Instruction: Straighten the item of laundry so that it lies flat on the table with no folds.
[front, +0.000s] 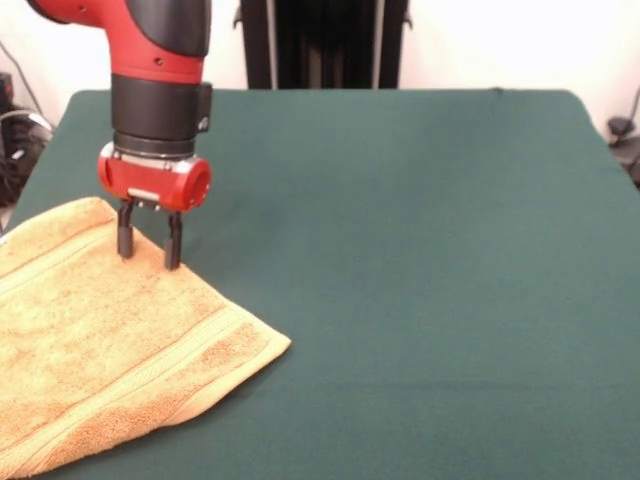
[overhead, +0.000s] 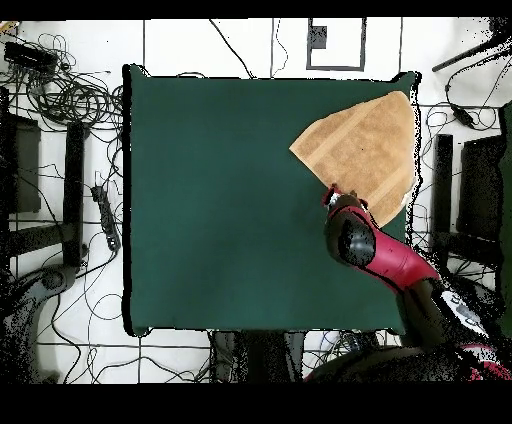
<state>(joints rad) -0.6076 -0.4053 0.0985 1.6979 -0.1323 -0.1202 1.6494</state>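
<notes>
The item of laundry is an orange-tan terry towel lying at the near left corner of the dark green table. It runs off the picture's left and bottom edges, and one corner points right onto the cloth. My gripper stands tilted over the towel's far edge, open, both black fingertips down on or just above the fabric with nothing held between them. From overhead the towel sits in the table's upper right corner, slightly past the table edge, and the arm's head covers my gripper.
Cables and dark equipment lie on the floor around the table. A black stand rises behind the table's far edge.
</notes>
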